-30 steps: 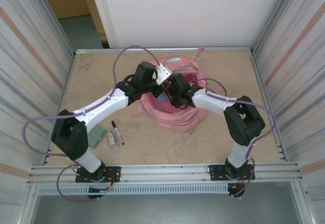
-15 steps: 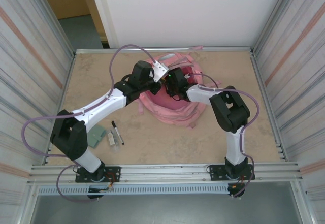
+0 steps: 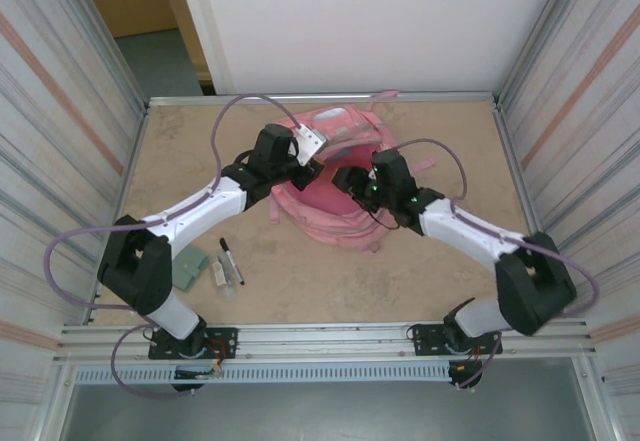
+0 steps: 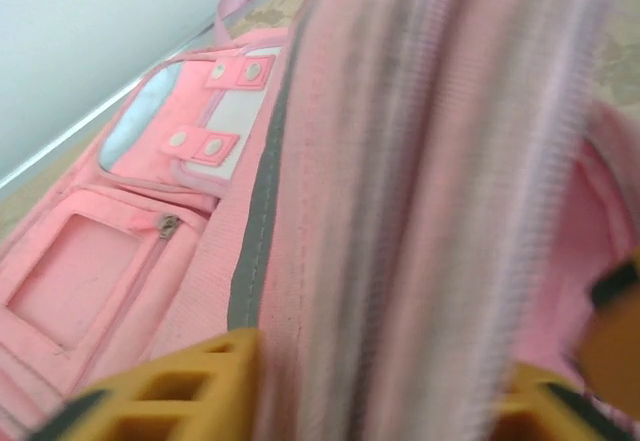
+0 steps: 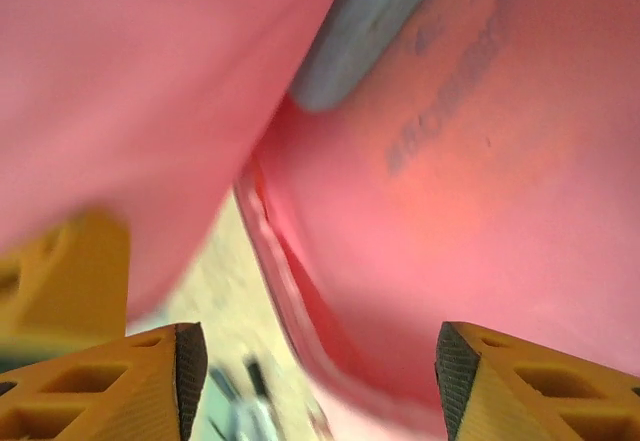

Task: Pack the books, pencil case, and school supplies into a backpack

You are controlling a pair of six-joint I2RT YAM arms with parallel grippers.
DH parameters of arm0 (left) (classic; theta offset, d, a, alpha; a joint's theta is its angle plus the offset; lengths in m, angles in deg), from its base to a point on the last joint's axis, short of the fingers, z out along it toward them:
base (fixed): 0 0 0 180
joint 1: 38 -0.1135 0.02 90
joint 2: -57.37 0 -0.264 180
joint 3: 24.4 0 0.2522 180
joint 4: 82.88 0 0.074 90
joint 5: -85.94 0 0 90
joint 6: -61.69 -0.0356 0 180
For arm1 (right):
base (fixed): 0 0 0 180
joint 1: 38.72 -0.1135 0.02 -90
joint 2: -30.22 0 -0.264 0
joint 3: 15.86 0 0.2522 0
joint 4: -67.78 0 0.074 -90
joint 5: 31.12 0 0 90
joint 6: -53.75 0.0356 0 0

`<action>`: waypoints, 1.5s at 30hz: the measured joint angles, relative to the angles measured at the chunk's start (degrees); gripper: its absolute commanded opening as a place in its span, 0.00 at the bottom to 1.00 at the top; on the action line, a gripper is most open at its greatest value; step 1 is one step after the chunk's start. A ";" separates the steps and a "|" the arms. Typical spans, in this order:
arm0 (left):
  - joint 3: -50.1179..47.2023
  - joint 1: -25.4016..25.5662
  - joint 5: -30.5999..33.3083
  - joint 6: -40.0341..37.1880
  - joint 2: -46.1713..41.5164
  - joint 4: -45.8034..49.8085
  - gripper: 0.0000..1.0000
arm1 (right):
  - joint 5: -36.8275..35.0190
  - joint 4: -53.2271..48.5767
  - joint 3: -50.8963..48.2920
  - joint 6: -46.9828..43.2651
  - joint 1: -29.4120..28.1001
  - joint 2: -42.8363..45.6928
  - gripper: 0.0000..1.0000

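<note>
One large pink fabric backpack (image 3: pixel 340 223) with white and pale-blue front patches, at mid-table, mouth open. One soft oblong blue-grey pencil case (image 5: pixel 365 16) inside, against the pink lining. Near the left arm's base and well apart from the bag, on the beige table (image 3: pixel 430 271): one black marker pen (image 3: pixel 231 260), one flat grey-green block (image 3: pixel 190 269), one small pale stick (image 3: pixel 217 274), close together. Two arms, both at the bag's mouth. Left arm bent at the elbow, left gripper (image 4: pixel 380 381) with yellow fingers (image 4: pixel 170 396) parted astride the blurred zip edge, hold or no hold not to be told. Right arm stretched low and diagonal, right gripper (image 5: pixel 315 351) spread wide inside the mouth, holding nothing.
</note>
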 measured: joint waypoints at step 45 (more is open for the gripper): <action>-33.62 -45.92 8.70 61.37 -21.79 39.78 0.51 | -15.82 -10.93 42.47 -43.56 -38.93 -48.41 0.99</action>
